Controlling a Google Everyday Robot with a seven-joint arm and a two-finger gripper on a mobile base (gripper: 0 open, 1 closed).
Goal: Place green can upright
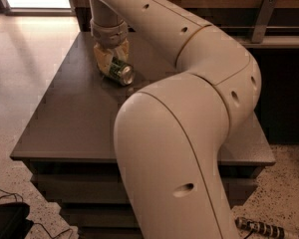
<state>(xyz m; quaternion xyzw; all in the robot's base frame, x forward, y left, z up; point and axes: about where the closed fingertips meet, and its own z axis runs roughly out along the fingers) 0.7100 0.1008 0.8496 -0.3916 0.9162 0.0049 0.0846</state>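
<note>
1. Since the green can lies on its side on the table, right under the gripper with its shiny end poking out below it toward the camera, I judge the step in hand is getting a hold and tipping it up
2. Whether the gripper is pinching the can or just spread about it, I cannot tell from here
3. To do it well I would make sure the hold sits across the can's body, not its ends, lift only just clear of the table beneath the gripper, then roll the wrist until the can's long axis points straight down
4. I would lower until the bottom end sits flat, then let go slowly and pull straight up, so nothing brushes the can and topples it
5. Count: one green can, one gripper on one arm, one table; no other can in sight
</note>
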